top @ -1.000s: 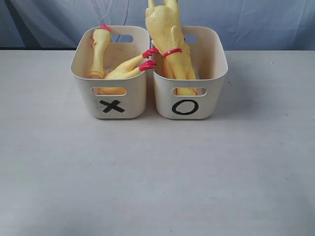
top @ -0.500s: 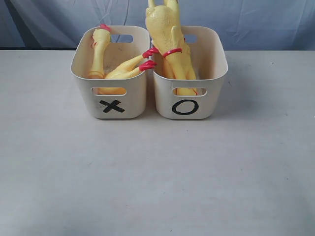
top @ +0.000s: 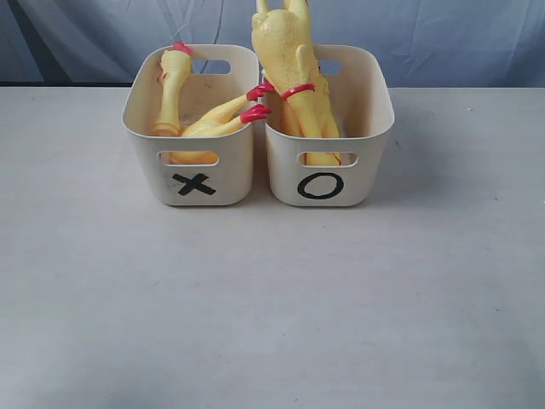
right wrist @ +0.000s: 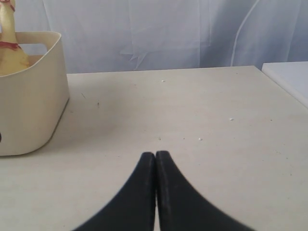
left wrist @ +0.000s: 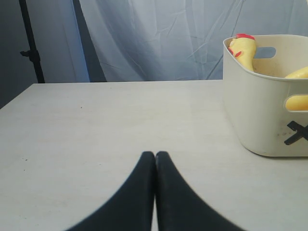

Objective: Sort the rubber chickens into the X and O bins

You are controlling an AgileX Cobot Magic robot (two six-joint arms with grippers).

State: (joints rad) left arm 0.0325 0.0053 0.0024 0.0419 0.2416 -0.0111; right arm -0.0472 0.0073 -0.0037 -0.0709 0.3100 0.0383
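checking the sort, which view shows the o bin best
The exterior view: it shows the whole O bin, its black O and the rubber chickens inside. The right wrist view catches only one end; the left wrist view shows only the X bin.

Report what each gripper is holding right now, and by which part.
Nothing is held. The left gripper and the right gripper are both shut and empty; the chickens sit in the X bin and the O bin.

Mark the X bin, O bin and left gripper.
X bin [top: 194, 184], exterior view, front wall at the X mark.
O bin [top: 321, 185], exterior view, front wall at the O mark.
left gripper [left wrist: 155, 159], left wrist view, tips of shut jaws.
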